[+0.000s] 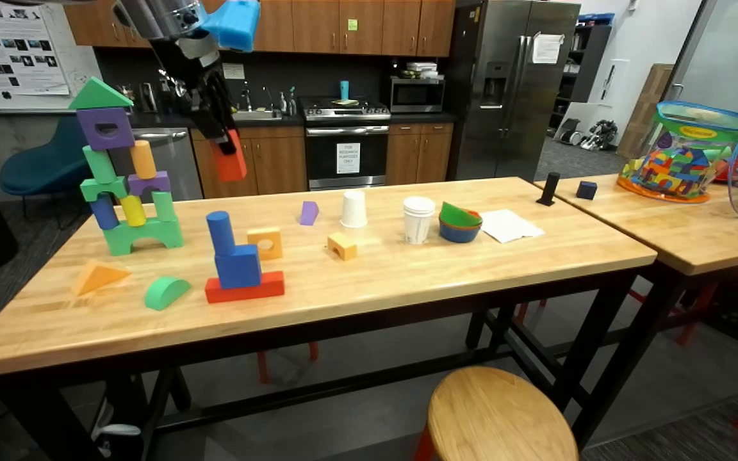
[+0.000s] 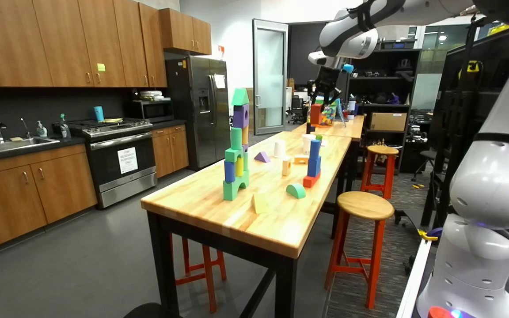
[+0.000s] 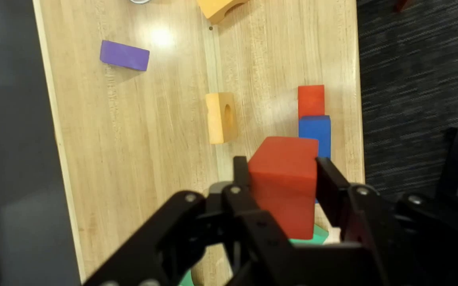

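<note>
Wrist view: above the bench (image 3: pixel 153 139), the step in hand looks like a mid-air carry. In an exterior view a tall tower (image 1: pixel 104 187) stands near a shorter red-and-blue stack (image 1: pixel 238 266); the next move seems to call for a firm grip and clearance over both. The jaws are closed to the width of a red block (image 3: pixel 284 186), pinched between them, clear of the bench.
</note>
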Controlling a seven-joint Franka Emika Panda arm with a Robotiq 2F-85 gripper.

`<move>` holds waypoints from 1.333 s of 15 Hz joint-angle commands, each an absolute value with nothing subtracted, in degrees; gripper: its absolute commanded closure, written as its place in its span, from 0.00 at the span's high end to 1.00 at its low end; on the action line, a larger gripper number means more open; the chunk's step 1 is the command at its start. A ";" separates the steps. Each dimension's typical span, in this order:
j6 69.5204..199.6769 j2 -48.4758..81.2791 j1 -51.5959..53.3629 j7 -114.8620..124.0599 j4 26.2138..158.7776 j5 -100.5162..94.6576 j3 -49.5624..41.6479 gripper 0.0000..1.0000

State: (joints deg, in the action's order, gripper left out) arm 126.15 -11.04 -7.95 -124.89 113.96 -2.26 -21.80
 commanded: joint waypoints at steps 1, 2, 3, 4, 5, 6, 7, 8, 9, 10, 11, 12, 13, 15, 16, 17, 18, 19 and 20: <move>124.56 -7.87 -9.77 -129.23 109.97 1.98 -22.29 0.19; 124.56 -7.29 -10.18 -129.85 109.54 2.72 -22.27 0.19; 124.84 -6.78 -10.65 -130.39 109.31 3.11 -22.21 0.19; 124.99 -6.41 -11.07 -130.75 109.12 3.23 -22.05 0.19; 125.06 -6.07 -11.45 -131.10 109.00 3.02 -21.85 0.19; 125.30 -5.74 -11.78 -131.10 108.98 2.52 -21.61 0.19; 125.89 -5.39 -11.97 -131.01 109.11 2.17 -21.40 0.19; 125.84 -5.16 -12.10 -131.31 109.04 2.31 -21.34 0.19; 125.58 -4.97 -12.19 -131.97 108.97 2.71 -21.33 0.19; 125.58 -4.82 -12.25 -132.36 109.03 2.90 -21.27 0.19; 125.72 -4.72 -12.31 -132.36 109.14 2.73 -21.17 0.19; 125.96 -4.51 -12.37 -132.43 109.22 2.64 -21.10 0.19; 125.72 -4.37 -12.44 -132.58 109.18 2.52 -21.05 0.19; 125.65 -3.97 -12.64 -132.76 109.16 2.44 -20.94 0.19; 125.69 -3.79 -12.75 -132.58 109.19 2.24 -20.86 0.19; 125.76 -3.68 -12.85 -132.49 109.28 2.09 -20.79 0.19; 126.11 -3.49 -12.97 -132.26 109.37 1.97 -20.73 0.19; 125.96 -3.39 -13.06 -132.23 109.33 1.90 -20.68 0.19; 125.93 -3.21 -13.17 -132.25 109.33 1.90 -20.62 0.19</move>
State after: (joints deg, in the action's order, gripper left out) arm 125.83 -4.08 -11.64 -131.28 110.30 1.74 -21.79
